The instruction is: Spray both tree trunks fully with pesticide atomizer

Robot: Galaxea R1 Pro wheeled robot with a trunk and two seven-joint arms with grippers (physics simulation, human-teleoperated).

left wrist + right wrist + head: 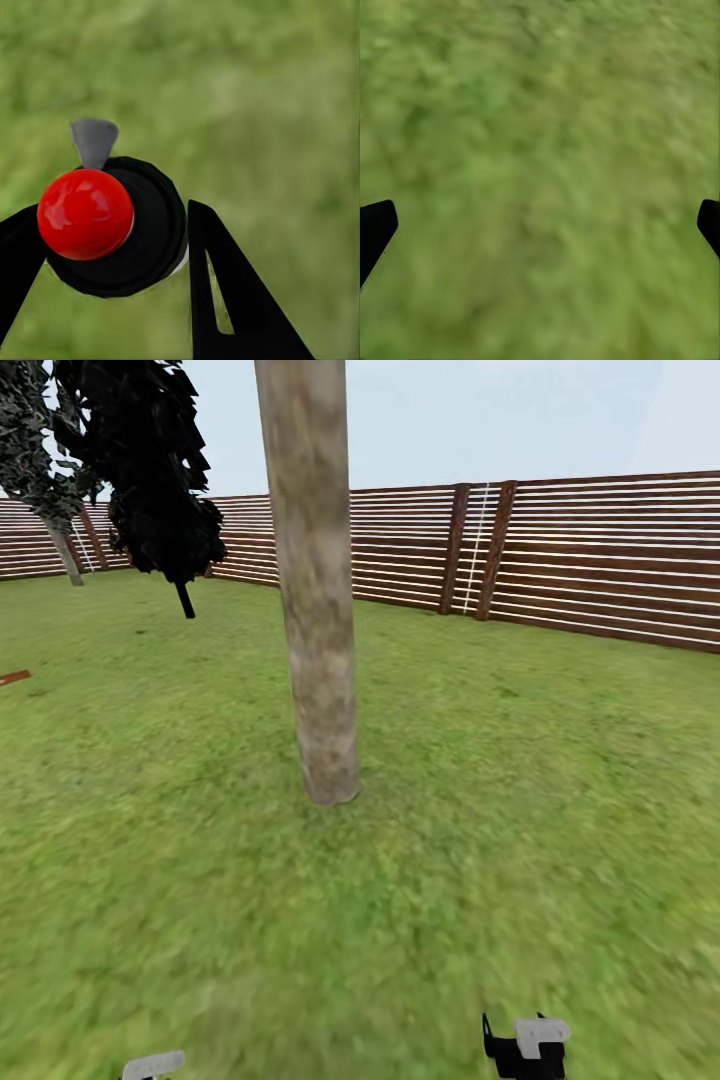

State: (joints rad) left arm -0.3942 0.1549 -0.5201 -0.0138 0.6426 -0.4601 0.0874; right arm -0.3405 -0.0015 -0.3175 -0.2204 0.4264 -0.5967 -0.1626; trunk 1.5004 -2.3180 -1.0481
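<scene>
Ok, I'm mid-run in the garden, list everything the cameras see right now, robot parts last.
near tree trunk: 1, mottled grey-brown, straight ahead on the grass, base slightly flared
far tree: 1, grey trunk with dark foliage, far left by the fence
dark shrub: 1, black leaves on a thin stem, left of the near trunk, farther back
fence: 1, brown slats with brown posts, along the back
grass: green, covers the ground
small reddish-brown object: 1, on the grass at the left edge, too small to tell
pesticide atomizer: 1, dark body with red dot on top, between the left fingers
left gripper: black fingers either side of the atomizer
right gripper: black fingertips wide apart over grass, holding nothing
</scene>
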